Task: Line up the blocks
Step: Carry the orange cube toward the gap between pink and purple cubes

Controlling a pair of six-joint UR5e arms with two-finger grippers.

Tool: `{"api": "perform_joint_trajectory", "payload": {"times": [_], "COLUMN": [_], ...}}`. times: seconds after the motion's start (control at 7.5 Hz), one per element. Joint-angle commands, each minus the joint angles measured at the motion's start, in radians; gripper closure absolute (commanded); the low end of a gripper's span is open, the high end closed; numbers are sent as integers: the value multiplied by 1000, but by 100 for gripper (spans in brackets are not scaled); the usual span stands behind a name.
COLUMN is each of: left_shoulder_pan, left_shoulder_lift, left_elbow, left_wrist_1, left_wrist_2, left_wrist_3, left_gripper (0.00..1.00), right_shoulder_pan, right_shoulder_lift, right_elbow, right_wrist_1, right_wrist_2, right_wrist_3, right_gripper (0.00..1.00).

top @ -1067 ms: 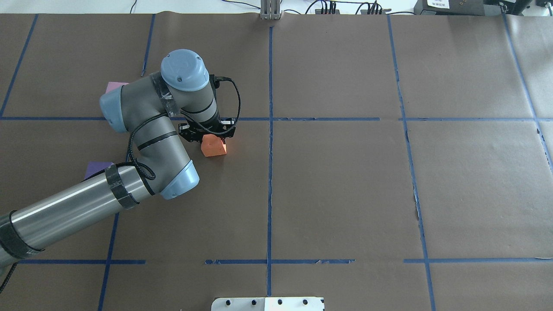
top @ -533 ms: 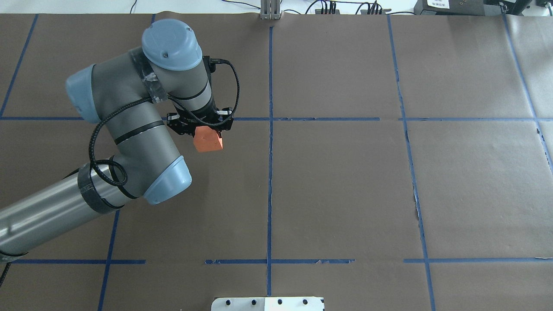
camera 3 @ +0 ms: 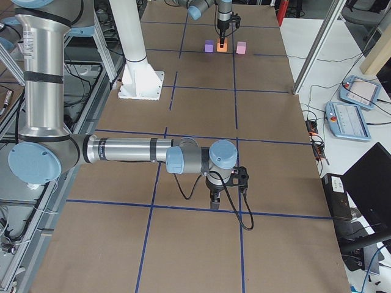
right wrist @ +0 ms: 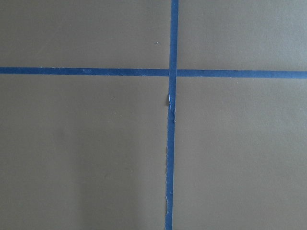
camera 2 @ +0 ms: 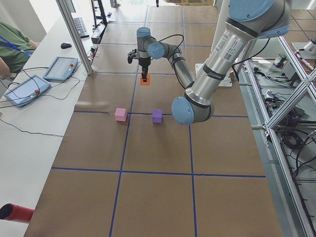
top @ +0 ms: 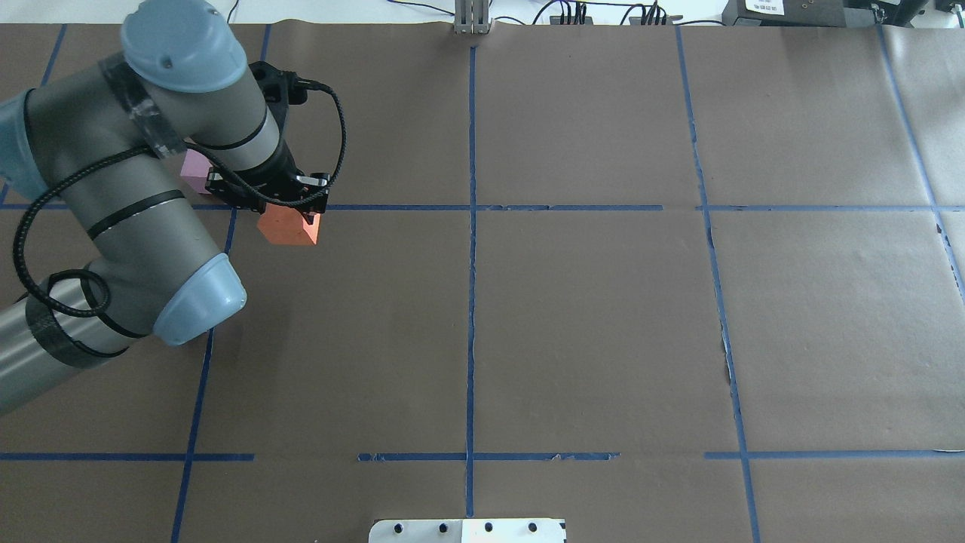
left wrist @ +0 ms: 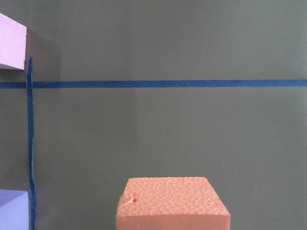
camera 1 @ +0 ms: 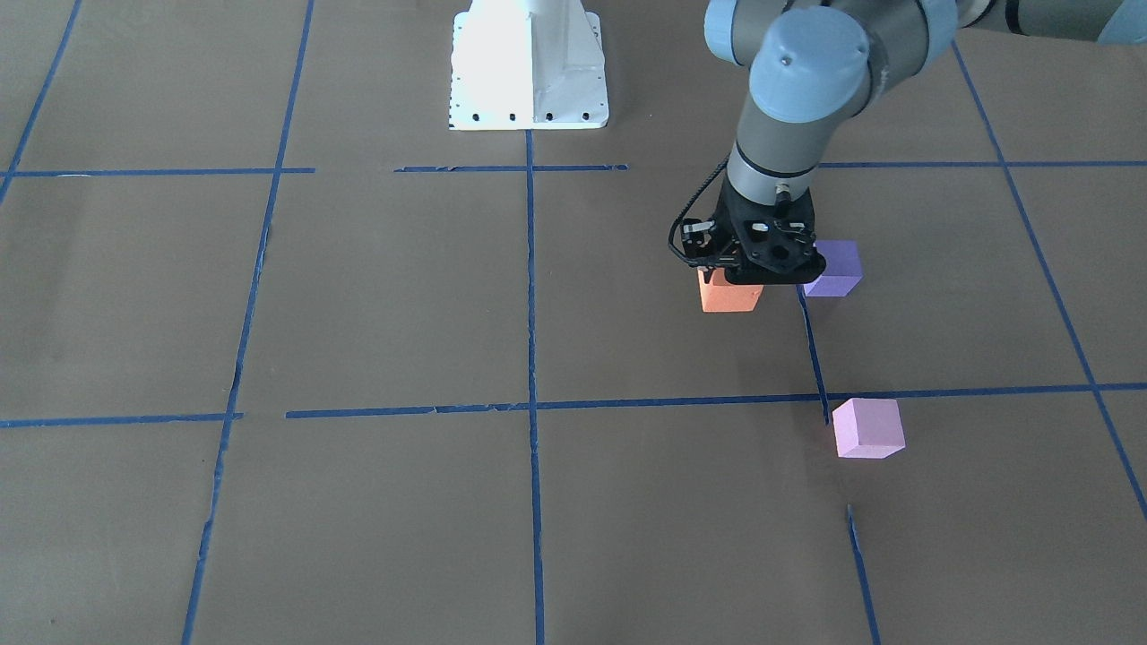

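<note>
L gripper [camera 1: 735,279] is pinching the small orange foam cube [camera 1: 728,297] from above, fingers closed on its upper part. The cube appears to be hanging clear of the brown paper table [camera 1: 376,296]. On front cam, the violet-purple foam cube [camera 1: 833,269] is sitting near it at 3 o'clock, and the pale pink foam cube [camera 1: 867,428] is lying further off at approx 4-5 o'clock. R gripper [camera 3: 214,198] is pointing down by a blue tape cross [right wrist: 96,71]; I can't tell its opening.
</note>
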State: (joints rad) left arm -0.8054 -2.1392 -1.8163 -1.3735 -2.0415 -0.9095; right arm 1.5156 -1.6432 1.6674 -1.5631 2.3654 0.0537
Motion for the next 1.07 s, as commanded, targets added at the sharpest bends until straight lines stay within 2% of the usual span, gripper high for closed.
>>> {"api": "perform_joint_trajectory", "payload": {"times": [0.0,0.27,0.53,0.93], "left_shoulder_pan": [-87,-100,-100,-100], "left_shoulder_lift": [67,114,161,238], "left_elbow": [69,109,175,187], "left_wrist_1": [-94,-114,-230,-333], "left_wrist_2": [-55,-86,-88,-88], "left_wrist_3": [15,12,15,21], "left_gripper": [100,100,100,100], "right_shoulder_pan": [-2,-2,-2,-2], "right_shoulder_lift": [0,0,0,0], "right_elbow": [0,0,0,0], "right_wrist_1": [0,0,0,0], "right_wrist_2": [0,0,0,0], "right_wrist_3": [0,0,0,0], "right_gripper": [0,0,0,0]}}
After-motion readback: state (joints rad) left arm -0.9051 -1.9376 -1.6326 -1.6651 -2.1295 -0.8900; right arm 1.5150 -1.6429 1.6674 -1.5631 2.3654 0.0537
